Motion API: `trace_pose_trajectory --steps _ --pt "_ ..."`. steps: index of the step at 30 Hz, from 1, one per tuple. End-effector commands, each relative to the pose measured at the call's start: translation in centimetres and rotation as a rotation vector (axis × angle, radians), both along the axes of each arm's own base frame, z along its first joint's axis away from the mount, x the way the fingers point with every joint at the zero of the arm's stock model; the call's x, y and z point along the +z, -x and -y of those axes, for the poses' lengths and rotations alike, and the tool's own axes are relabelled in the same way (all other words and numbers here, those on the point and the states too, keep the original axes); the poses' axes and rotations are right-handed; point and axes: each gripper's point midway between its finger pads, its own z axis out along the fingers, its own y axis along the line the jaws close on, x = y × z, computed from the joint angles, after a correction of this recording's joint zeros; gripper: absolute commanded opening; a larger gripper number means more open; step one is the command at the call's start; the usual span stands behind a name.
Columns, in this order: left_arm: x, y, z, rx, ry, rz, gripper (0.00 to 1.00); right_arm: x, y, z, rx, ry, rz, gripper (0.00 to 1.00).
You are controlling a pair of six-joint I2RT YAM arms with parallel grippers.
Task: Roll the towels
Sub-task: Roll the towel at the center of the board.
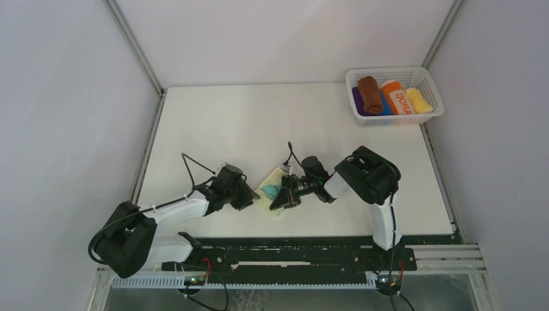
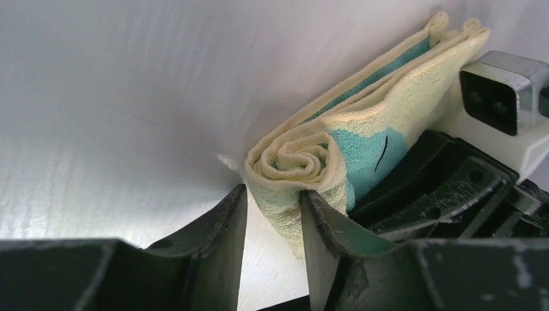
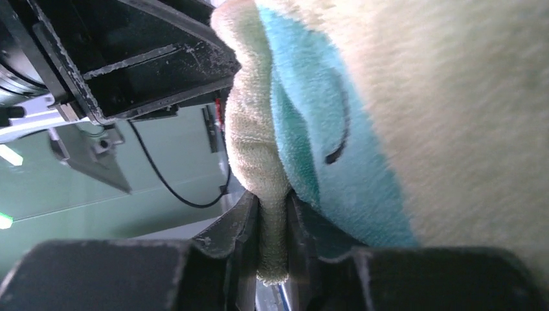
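Note:
The teal towel (image 1: 272, 189) with its pale cream side lies partly rolled at the near middle of the table, between both grippers. In the left wrist view its coiled end (image 2: 296, 159) sits just beyond my left gripper (image 2: 272, 194). That gripper is open, and a cream flap hangs between the fingers against the right finger (image 2: 324, 227). My right gripper (image 3: 273, 201) is shut on a cream fold of the towel (image 3: 336, 129). In the top view the left gripper (image 1: 249, 196) is at the towel's left and the right gripper (image 1: 283, 196) at its right. The rust-brown towel (image 1: 371, 94) lies rolled in the basket.
A white mesh basket (image 1: 395, 71) stands at the far right corner. It holds the orange "DORA" roll (image 1: 398, 97), a yellow roll (image 1: 419, 101), and purple and blue rolls. The right arm's camera housing (image 2: 502, 91) is close beside the towel. White walls enclose the table.

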Motion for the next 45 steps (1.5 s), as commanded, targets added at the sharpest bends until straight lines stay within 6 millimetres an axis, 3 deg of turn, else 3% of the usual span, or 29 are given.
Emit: trace_pose_trajectory --steps 1,9,15,19,24,29,38,42,45 --pt "-0.5 0.2 0.2 -0.02 -0.028 -0.032 0.4 0.1 -0.5 0.7 0.004 0.142 0.154 0.23" --pt "-1.7 0.9 -0.4 -0.021 -0.077 -0.084 0.39 2.1 -1.4 2.0 0.03 0.428 0.49 0.55" --pt "-1.6 0.8 -0.2 -0.031 -0.08 -0.091 0.39 4.3 -2.2 3.6 0.025 0.678 0.859 0.6" --pt "-1.5 0.7 -0.2 -0.033 -0.082 -0.09 0.39 6.3 -1.7 2.8 0.062 0.731 1.131 0.53" --pt "-1.4 0.7 -0.1 -0.035 -0.079 -0.092 0.39 6.7 -0.1 1.0 0.148 0.737 1.328 0.5" --pt "-1.3 0.6 0.0 -0.036 -0.076 -0.089 0.39 4.8 0.1 0.6 0.201 0.81 1.379 0.5" --pt "-1.2 0.7 -0.1 -0.037 -0.082 -0.09 0.39 0.6 0.0 1.5 0.304 0.98 1.403 0.49" --pt "-1.0 0.7 -0.5 -0.031 -0.098 -0.085 0.4 -0.8 0.2 2.4 0.352 1.03 1.379 0.36" --pt "-0.6 0.7 -0.9 -0.018 -0.111 -0.077 0.41 -1.3 1.0 2.1 0.393 0.991 1.325 0.2"
